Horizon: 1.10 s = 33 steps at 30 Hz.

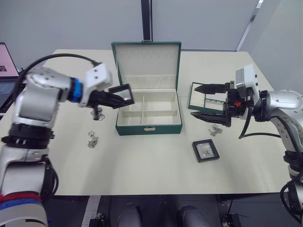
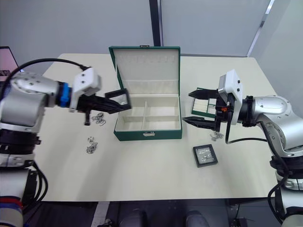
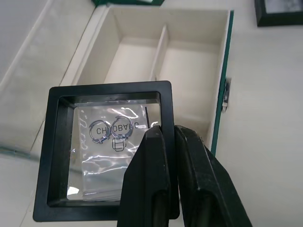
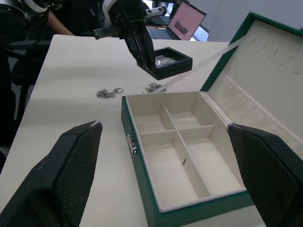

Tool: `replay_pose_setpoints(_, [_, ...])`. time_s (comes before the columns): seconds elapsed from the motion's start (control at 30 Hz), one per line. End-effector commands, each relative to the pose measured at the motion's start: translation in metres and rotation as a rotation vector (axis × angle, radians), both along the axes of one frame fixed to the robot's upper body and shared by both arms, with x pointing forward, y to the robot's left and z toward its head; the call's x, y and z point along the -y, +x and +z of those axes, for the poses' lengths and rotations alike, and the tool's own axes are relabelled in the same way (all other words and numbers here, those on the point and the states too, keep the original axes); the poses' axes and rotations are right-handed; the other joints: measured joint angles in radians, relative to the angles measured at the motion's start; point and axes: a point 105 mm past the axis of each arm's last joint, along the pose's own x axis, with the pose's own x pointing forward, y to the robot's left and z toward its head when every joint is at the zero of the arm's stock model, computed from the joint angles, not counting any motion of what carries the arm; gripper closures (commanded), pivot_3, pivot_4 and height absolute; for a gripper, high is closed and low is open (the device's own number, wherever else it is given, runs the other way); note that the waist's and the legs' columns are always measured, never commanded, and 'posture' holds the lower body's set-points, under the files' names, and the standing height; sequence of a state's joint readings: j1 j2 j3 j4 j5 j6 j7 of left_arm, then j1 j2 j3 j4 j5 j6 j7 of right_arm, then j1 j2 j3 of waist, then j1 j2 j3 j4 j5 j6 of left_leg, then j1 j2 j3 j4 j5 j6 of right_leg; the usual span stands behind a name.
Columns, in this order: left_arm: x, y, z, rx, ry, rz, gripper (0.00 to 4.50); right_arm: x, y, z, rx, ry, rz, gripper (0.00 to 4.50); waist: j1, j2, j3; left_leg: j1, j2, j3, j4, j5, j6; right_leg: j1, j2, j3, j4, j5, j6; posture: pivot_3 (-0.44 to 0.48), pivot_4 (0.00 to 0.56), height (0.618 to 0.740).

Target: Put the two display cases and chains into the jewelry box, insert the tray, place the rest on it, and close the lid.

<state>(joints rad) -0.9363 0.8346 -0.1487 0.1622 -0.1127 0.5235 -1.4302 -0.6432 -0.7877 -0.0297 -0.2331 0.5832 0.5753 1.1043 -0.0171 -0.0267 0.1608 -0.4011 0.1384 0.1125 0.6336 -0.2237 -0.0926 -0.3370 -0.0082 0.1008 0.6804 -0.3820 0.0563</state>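
The dark green jewelry box (image 1: 124,126) stands open mid-table, its cream compartments empty and its lid (image 1: 147,59) upright behind. My left gripper (image 1: 118,100) is shut on one display case (image 3: 109,137), holding it above the box's left rim. The other display case (image 1: 206,150) lies flat on the table right of the box. Two chains (image 1: 93,140) (image 1: 97,113) lie left of the box. My right gripper (image 1: 209,103) hangs wide open right of the box, in front of the tray (image 1: 201,97). The rest, a silver cluster (image 1: 217,129), lies just below that gripper.
A laptop (image 1: 5,66) sits beyond the table's far left edge. Bare tabletop runs along the front edge before the box.
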Motion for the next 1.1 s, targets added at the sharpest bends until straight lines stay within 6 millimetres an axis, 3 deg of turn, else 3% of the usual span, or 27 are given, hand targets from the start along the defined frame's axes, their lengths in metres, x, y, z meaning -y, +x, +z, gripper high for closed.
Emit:
replay_pose_setpoints(0.03, [0.024, 0.003, 0.011, 0.029, -0.004, -0.044, 4.48, 0.008, -0.004, 0.010, 0.069, -0.005, -0.046, 0.00, -0.001, 0.000, 0.000, 0.000, 0.000, 0.000, 0.000, 0.000, 0.000, 0.000, 0.000, 0.000, 0.000, 0.000, 0.000, 0.000, 0.150, 0.740])
replay_pose_setpoints(0.17, [0.054, 0.013, 0.005, 0.008, 0.004, -0.102, 4.48, 0.017, -0.004, 0.004, 0.071, -0.015, -0.111, 0.00, -0.003, 0.000, 0.000, 0.000, 0.000, 0.000, 0.000, 0.000, 0.000, 0.000, 0.000, 0.001, 0.000, 0.000, 0.000, 0.000, 0.150, 0.740])
replay_pose_setpoints(0.37, [0.066, 0.034, -0.015, 0.034, 0.095, -0.113, 4.48, 0.024, -0.008, -0.002, 0.066, -0.014, -0.175, 0.00, -0.010, 0.000, 0.000, 0.000, -0.001, -0.001, -0.001, 0.000, 0.000, 0.000, 0.000, 0.002, 0.000, 0.000, 0.000, 0.000, 0.150, 0.740])
replay_pose_setpoints(0.63, [0.085, 0.053, -0.026, 0.088, 0.125, -0.136, 4.48, 0.027, -0.012, -0.006, 0.063, 0.005, -0.225, 0.00, -0.006, 0.000, 0.000, 0.000, -0.002, -0.001, -0.001, 0.000, 0.000, 0.000, 0.000, 0.002, 0.000, 0.000, 0.000, 0.000, 0.150, 0.740])
replay_pose_setpoints(1.1, [0.088, 0.074, -0.046, 0.118, 0.178, -0.103, 4.48, 0.028, -0.016, -0.008, 0.064, 0.011, -0.268, 0.00, -0.007, 0.000, 0.000, 0.000, -0.002, -0.001, -0.001, 0.000, 0.000, 0.000, 0.000, 0.001, 0.000, 0.000, 0.000, 0.000, 0.150, 0.740])
